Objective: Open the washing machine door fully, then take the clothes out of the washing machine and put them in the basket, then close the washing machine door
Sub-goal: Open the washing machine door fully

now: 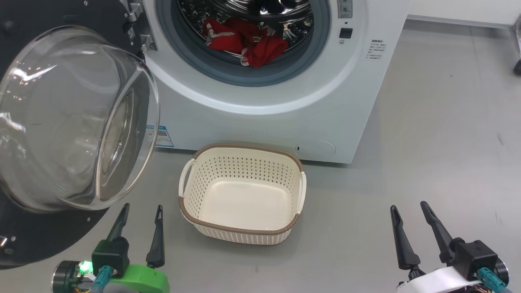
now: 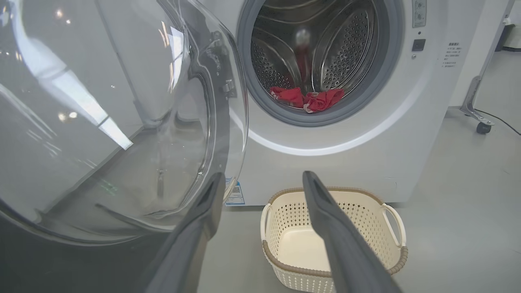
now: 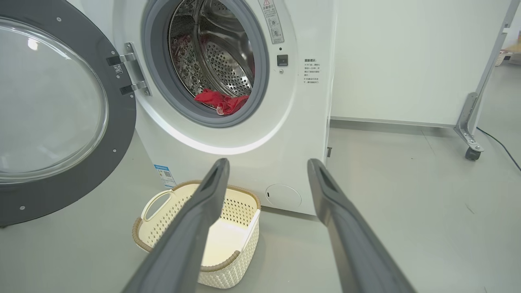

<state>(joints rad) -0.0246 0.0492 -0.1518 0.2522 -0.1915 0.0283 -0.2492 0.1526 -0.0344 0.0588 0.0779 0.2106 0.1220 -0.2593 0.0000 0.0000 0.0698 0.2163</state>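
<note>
Door (image 1: pixel 61 122) stands wide at left, so taking-out is next. My left tool (image 1: pixel 142 206) and right tool (image 1: pixel 408 205) are both apart, empty — one must reach the clothes (image 1: pixel 248 42), upper centre.

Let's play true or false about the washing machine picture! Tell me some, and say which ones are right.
1. The big round black-rimmed glass door of the white front-loading washing machine is swung open. True.
2. The red fabric garment lies inside that machine. True.
3. The cream perforated plastic basket holds a garment. False: it is empty.
4. Both grippers are shut. False: the left gripper and the right gripper are open, holding nothing.
</note>
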